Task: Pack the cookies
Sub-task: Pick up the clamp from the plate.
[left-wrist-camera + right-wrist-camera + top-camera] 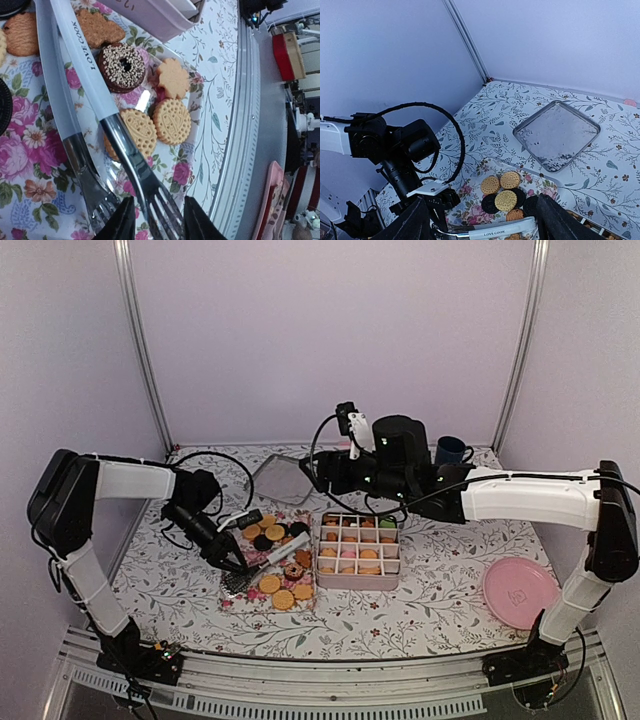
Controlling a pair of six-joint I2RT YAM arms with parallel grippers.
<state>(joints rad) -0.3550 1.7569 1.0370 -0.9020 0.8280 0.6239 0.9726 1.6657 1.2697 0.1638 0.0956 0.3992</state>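
Note:
The cookies [277,585] lie on a floral tray [232,598]: golden rounds, dark ones and a sprinkled chocolate ring [121,66]. More cookies fill a pink box [358,581] divided into compartments. White-handled tongs [268,557] lie across the tray. My left gripper [234,567] is low over the tray's near end, its fingers either side of one forked tong tip [160,210]; the other tip lies outside them. Whether it grips is unclear. My right gripper [481,200] hovers open above the tray's far side, nothing between its fingers.
A metal tray [280,478] lies behind the floral tray. A blue mug [450,451] stands at the back right. A large pink plate [520,592] sits at the front right. The table's front rail [240,125] runs close to the tray.

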